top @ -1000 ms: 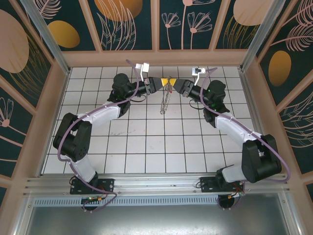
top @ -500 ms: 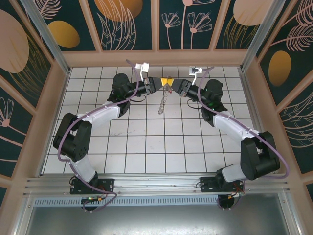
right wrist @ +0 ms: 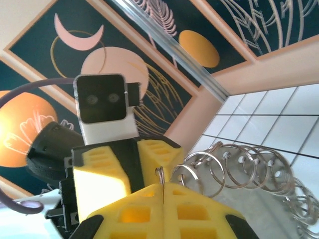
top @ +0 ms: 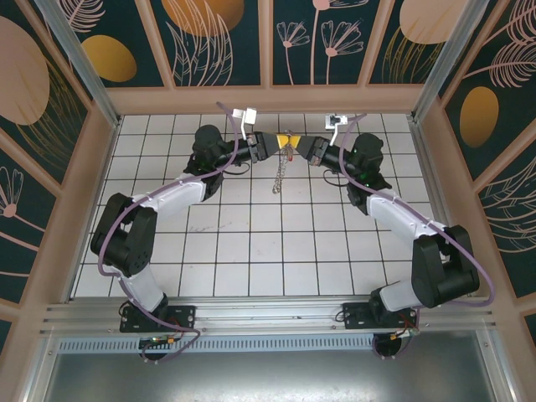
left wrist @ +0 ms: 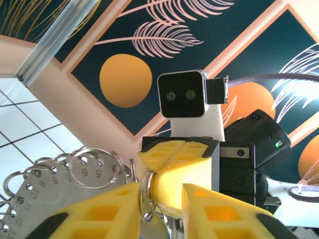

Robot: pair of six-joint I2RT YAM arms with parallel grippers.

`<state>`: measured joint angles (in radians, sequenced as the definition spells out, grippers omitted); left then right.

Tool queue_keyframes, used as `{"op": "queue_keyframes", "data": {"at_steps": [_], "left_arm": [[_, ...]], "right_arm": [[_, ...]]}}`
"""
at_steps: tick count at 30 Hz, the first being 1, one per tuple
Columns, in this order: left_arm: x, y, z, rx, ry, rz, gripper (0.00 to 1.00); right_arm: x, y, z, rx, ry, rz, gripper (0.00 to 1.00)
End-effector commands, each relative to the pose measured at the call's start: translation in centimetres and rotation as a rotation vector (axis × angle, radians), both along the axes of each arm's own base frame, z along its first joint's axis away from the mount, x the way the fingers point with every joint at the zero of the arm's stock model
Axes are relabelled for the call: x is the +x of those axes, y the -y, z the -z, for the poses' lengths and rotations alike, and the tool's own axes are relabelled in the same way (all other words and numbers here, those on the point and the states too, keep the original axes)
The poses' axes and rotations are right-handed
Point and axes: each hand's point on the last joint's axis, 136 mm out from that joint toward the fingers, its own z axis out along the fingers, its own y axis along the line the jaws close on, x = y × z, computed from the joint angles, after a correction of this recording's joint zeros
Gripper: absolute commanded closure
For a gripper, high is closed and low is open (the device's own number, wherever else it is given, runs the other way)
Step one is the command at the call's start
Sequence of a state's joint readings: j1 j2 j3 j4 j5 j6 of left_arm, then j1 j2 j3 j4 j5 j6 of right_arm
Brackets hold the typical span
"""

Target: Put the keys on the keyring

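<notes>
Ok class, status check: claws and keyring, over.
Right claw shut on the keyring. Left claw open around it. Keyring dangles below both. Nothing in the way.

Open lane: white tiled table (top: 251, 251), near half, between both arms. Obstruction, far middle: yellow-fingered left gripper (top: 275, 142) and right gripper (top: 298, 149) tip to tip, silvery-ringed keyring (top: 280, 174) dangling between.

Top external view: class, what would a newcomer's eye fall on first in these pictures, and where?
The two arms meet nose to nose over the far middle of the white tiled table, the left tool open, the right tool shut on the keyring. That string of silvery rings trails from their meeting point toward the near side.
</notes>
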<state>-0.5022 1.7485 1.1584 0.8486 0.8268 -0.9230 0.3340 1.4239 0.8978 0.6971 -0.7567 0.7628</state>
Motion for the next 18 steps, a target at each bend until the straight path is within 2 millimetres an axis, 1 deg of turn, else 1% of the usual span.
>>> {"op": "queue_keyframes", "data": {"at_steps": [1,4,7,12,13,15,16,17,18], "left_arm": [[-0.6,-0.9,-3.6,0.043,0.150,-0.047,0.59],[-0.1,-1.5,-3.6,0.128,0.190,-0.096,0.51],[0.4,-2.0,-3.4,0.199,0.217,-0.120,0.46],[0.5,-1.2,-2.6,0.274,0.232,-0.054,0.43],[0.5,-0.9,-2.4,0.282,0.231,-0.029,0.43],[0.4,-0.5,-2.0,0.294,0.227,0.013,0.49],[0.2,-0.4,-2.2,0.295,0.230,0.032,0.53],[0.5,-0.1,-1.3,0.306,0.213,0.053,0.56],[0.4,0.1,-0.9,0.308,0.209,0.072,0.60]], "right_arm": [[0.4,1.1,-1.0,-0.089,0.093,-0.001,1.00],[0.7,1.9,-0.1,-0.152,0.103,-0.025,1.00],[0.7,2.4,0.6,-0.193,0.114,-0.066,1.00],[-0.1,1.7,1.0,-0.255,0.152,-0.179,1.00],[-0.3,1.5,0.8,-0.265,0.164,-0.202,1.00],[-0.6,1.2,0.7,-0.281,0.179,-0.232,1.00],[-0.7,1.0,0.6,-0.286,0.183,-0.241,1.00],[-0.8,0.9,0.6,-0.290,0.187,-0.246,1.00],[-0.8,0.9,0.6,-0.292,0.187,-0.247,1.00]]}}
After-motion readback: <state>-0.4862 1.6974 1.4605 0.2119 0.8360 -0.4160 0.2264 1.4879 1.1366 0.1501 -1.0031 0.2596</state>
